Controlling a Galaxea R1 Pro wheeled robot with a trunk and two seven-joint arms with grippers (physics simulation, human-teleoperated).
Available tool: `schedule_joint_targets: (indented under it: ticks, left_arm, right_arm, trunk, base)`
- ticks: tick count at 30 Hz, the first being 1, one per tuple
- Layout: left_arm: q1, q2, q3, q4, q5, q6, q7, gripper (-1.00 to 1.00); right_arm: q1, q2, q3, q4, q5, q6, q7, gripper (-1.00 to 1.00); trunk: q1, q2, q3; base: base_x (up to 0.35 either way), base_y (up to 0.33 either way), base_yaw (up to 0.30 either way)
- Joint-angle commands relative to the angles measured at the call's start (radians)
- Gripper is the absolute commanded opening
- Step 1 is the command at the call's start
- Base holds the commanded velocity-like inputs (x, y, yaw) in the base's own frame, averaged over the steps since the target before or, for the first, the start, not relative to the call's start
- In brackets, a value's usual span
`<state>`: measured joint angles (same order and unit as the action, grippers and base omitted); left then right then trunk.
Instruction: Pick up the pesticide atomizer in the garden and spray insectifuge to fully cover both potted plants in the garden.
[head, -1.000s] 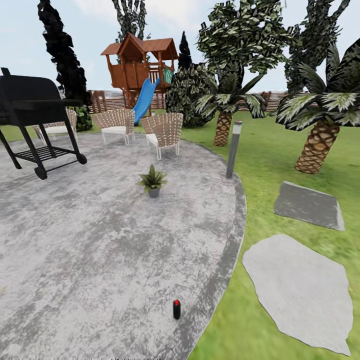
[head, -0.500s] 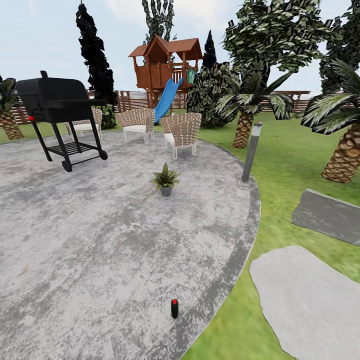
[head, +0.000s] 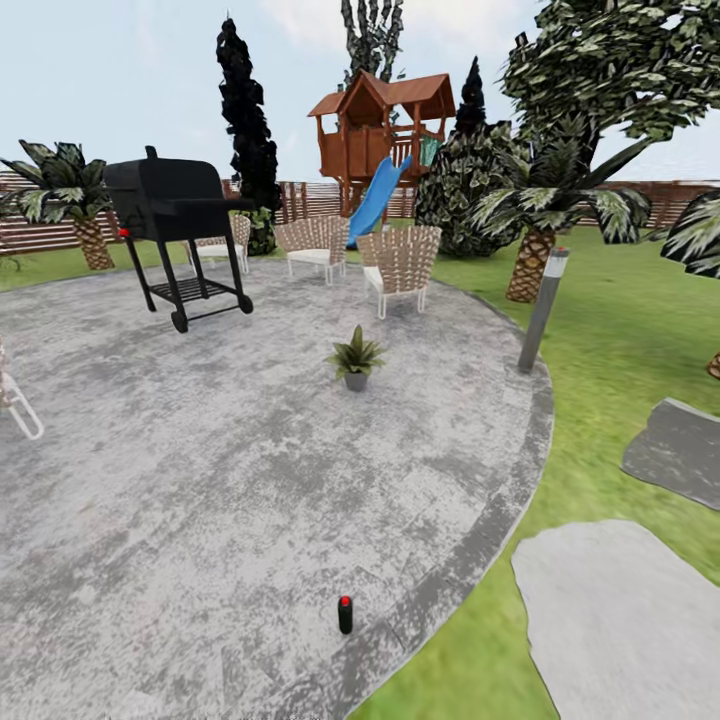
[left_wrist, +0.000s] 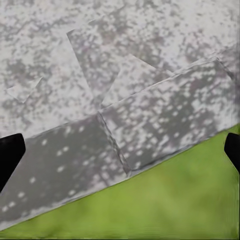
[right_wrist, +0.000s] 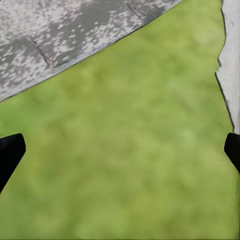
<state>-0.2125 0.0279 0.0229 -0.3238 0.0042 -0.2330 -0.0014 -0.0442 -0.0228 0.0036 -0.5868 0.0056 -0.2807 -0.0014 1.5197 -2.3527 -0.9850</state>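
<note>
One potted plant (head: 355, 358), a small green rosette in a grey pot, stands mid-patio in the head view. The second potted plant and any insectifuge specks are out of view. A small dark upright bottle with a red top (head: 345, 614) stands near the patio's front edge; I cannot tell whether it is the pesticide atomizer. My left gripper (left_wrist: 120, 155) is open and empty over the patio's border stones and grass. My right gripper (right_wrist: 120, 155) is open and empty over lawn.
On the round stone patio (head: 200, 480) stand a black grill (head: 175, 205) and wicker chairs (head: 400, 262). A grey bollard lamp (head: 542, 308) marks its right edge. Flat stepping stones (head: 620, 620) lie in the lawn at the right. The playhouse (head: 385, 135), palms and fence stand behind.
The head view has swung left, so everything has slid right in the picture. The grill is now fully in view and a palm shows at far left. Nothing itself moved.
</note>
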Motion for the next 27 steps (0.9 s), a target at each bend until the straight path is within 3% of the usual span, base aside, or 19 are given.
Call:
schedule_joint_targets:
  ticks: [1,27]
  left_arm:
    - [-0.001,0.000,0.002,0.001,0.000,-0.003,0.000,1.00]
    - [-0.001,0.000,0.003,0.001,0.000,-0.003,0.000,1.00]
  right_arm:
    - [0.000,0.000,0.000,0.001,0.001,-0.003,0.000,1.00]
    - [0.000,0.000,0.000,0.001,0.001,-0.003,0.000,1.00]
  trunk:
    - [0.000,0.000,-0.001]
    - [0.000,0.000,-0.001]
  base:
    - [0.000,-0.270,0.268]
    - [0.000,-0.269,0.268]
